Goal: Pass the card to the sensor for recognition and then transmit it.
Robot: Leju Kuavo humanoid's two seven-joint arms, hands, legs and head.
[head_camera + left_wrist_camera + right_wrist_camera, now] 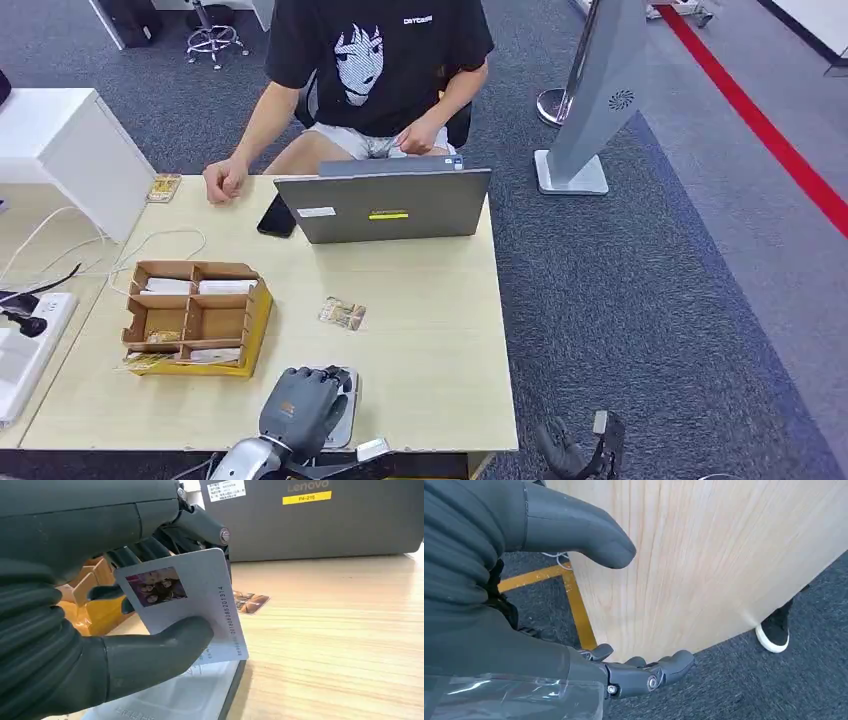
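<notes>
Here, card pinched in left hand, above sensor.

Pale wood, greys and cardboard brown

Light wood-grain table; grey laptop with yellow strip and white label; white card with small colour photo and dark printed digits, held in dark grey left hand; brown cardboard organiser with yellow side; black phone; dark blue-grey carpet with red stripe; black T-shirt with white face print; dark grey right hand; black shoe with white sole.
</notes>
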